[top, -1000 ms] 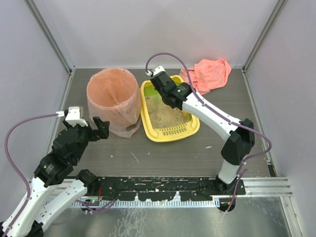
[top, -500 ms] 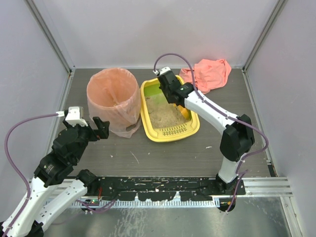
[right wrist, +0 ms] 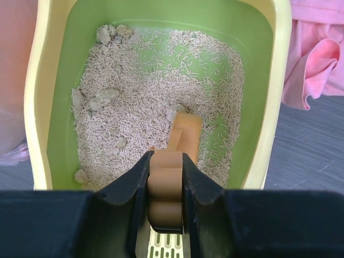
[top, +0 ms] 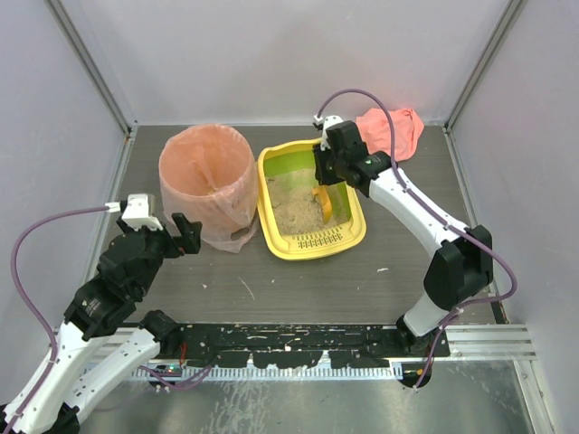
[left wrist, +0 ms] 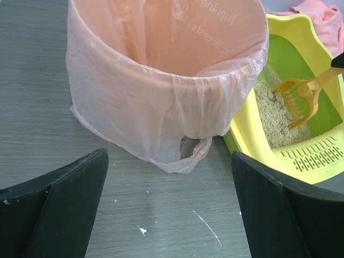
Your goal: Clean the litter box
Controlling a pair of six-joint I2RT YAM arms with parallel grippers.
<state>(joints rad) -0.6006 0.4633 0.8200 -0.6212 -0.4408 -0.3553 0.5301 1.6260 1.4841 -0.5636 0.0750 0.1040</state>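
- Now our right gripper (right wrist: 165,161) is clamped tight on the handle of an orange scoop (right wrist: 185,131), whose head rests in the litter (right wrist: 134,75).
- We find the litter box (top: 266,208) mid-way across the table (top: 289,282), just beside the bin (top: 217,212) lined with a pink bag; a pink cloth (top: 391,128) lies past its far right corner.
- Our left gripper (left wrist: 169,215) hangs near the bin's front, jaws spread wide, holding nothing.
- We see several grey clumps (right wrist: 103,97) along the litter's left side.
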